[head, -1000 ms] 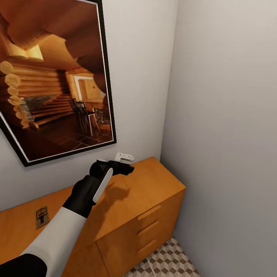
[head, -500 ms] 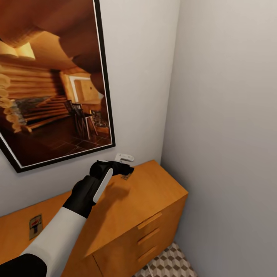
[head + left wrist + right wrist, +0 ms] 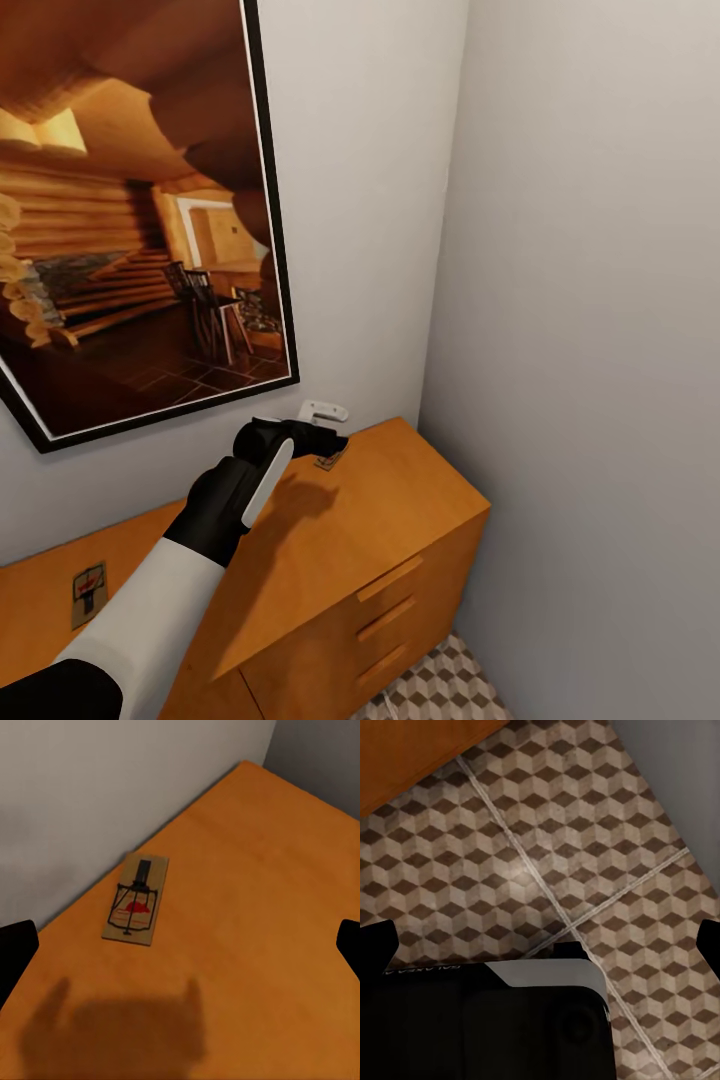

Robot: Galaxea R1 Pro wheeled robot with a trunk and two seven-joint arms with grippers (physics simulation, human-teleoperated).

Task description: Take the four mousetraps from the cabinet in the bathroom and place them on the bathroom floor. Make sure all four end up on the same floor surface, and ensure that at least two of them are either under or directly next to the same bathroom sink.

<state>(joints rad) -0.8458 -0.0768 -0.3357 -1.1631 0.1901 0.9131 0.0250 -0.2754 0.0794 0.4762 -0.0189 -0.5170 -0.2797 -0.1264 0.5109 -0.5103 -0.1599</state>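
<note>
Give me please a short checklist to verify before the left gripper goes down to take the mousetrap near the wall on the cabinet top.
1. Left gripper open: ok, the left wrist view shows its fingertips wide apart at both edges.
2. Nothing held in it: ok.
3. Target mousetrap flat on the cabinet top: ok, close to the wall.
4. Trap centred between the fingers: not ok, it sits toward one side.
5. Second mousetrap undisturbed: ok, far along the top.
6. Right gripper empty: ok, open above the bathroom floor.
</note>
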